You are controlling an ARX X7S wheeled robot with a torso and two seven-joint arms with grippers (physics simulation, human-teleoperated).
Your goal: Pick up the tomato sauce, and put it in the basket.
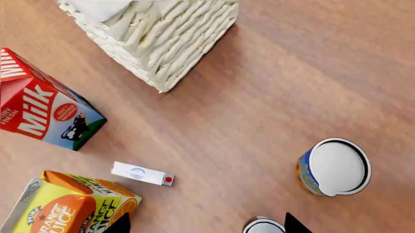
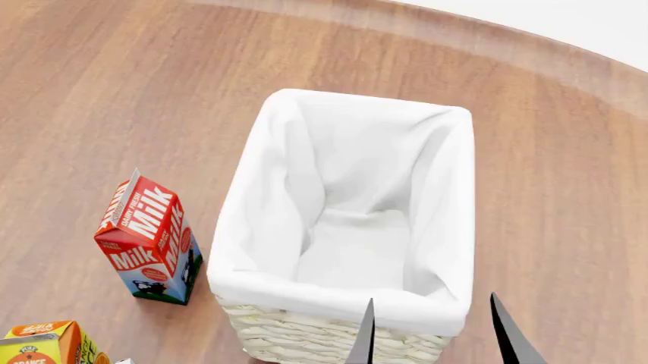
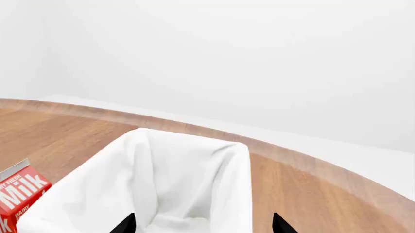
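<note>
The cream wicker basket [image 2: 253,227] with a white liner stands mid-table and holds nothing that I can see. It also shows in the right wrist view [image 3: 233,165], and one corner shows in the left wrist view [image 1: 162,43]. My right gripper [image 2: 433,337] is open and empty over the basket's near end, as the right wrist view [image 3: 204,225] shows too. My left gripper [image 1: 207,225] is open and empty above the table. A small tin with a silver-grey top [image 1: 265,227], probably the tomato sauce, sits just inside one fingertip, cut off by the frame edge with its label hidden.
A blue-and-yellow can [image 1: 332,167] stands beside that tin. A red milk carton [image 1: 45,104] [image 2: 150,243], an orange juice carton [image 1: 65,206] [image 2: 45,341] and a small white box [image 1: 141,173] lie on the wooden table left of the basket.
</note>
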